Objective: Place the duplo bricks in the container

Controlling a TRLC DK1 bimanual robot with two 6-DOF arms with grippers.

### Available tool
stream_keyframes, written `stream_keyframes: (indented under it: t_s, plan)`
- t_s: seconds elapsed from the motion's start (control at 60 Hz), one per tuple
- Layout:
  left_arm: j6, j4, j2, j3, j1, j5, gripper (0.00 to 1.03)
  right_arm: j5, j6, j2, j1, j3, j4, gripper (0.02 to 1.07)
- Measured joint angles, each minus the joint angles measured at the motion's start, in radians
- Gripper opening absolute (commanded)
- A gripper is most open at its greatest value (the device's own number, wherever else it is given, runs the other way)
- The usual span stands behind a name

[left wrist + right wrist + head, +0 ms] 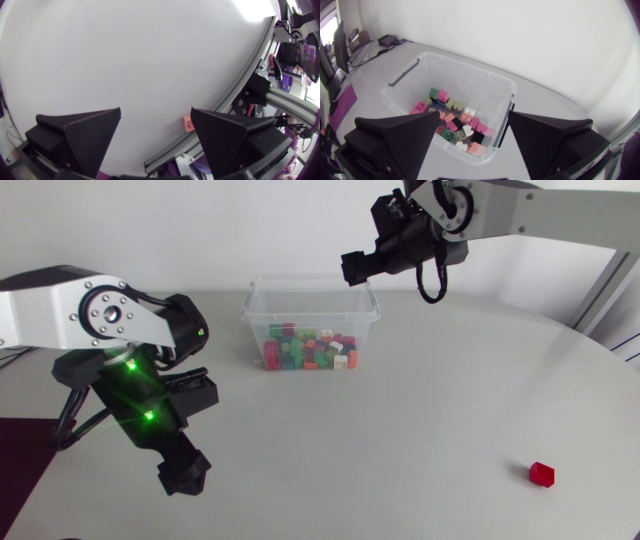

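Currently, right tool (474, 115) spread above brick-filled container (251, 320), left tool (156, 110) spread, red brick (541, 473) apart.

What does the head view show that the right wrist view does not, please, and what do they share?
Only the head view shows the lone red brick on the table and the left gripper. Only the right wrist view shows plainly that the right gripper has open fingers with nothing between them. Both show the clear container holding the heap of coloured bricks.
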Motion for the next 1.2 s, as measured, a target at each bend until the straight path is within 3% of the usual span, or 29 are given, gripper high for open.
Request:
stream_keyframes:
  t_s: [0.333,0.617,0.95,1.1,1.2]
  plan:
    - [-0.143,0.035,0.046,-0.175,-0.188,0.008,0.90,-0.001,0.007,-0.131,-0.033,-0.140,-0.001,1.02]
    - [-0.211,0.083,0.138,-0.240,-0.254,0.009,0.84,-0.019,0.007,-0.216,-0.082,-0.217,-0.004,1.02]
    - [-0.252,0.095,0.246,-0.242,-0.353,0.070,0.82,-0.047,0.006,-0.277,-0.162,-0.286,-0.008,1.02]
    - [-0.258,0.108,0.286,-0.246,-0.365,0.082,0.76,-0.068,0.005,-0.290,-0.183,-0.309,-0.009,1.02]
    - [-0.259,0.119,0.315,-0.254,-0.360,0.089,0.67,-0.073,0.003,-0.292,-0.198,-0.315,-0.011,1.02]
